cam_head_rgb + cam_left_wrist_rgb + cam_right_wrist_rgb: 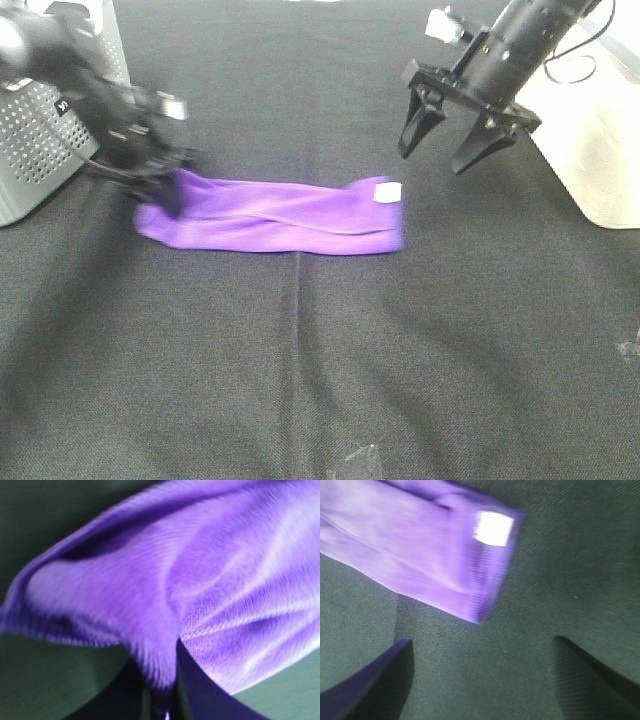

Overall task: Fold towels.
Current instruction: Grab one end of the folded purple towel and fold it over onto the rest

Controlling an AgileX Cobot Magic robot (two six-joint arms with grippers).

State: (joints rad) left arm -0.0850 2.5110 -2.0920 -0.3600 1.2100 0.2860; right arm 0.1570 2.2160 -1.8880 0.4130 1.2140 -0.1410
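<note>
The purple towel [270,217] lies on the black table as a long folded strip, with its white tag [388,192] at the right end. My left gripper [165,195] is at the strip's left end, blurred. In the left wrist view the towel [200,580] fills the picture and bunches into a pinch between the dark fingers [192,685], so the gripper [162,700] is shut on it. My right gripper [445,140] hangs open in the air above and to the right of the tagged end. The right wrist view shows its fingers [375,680] spread wide over bare cloth, near the towel [420,545] and tag [492,527].
A grey perforated box [40,140] stands at the far left behind my left arm. A cream container [600,130] stands at the right edge. A scrap of clear tape [355,462] lies at the table's front edge. The table is covered in black cloth [320,350].
</note>
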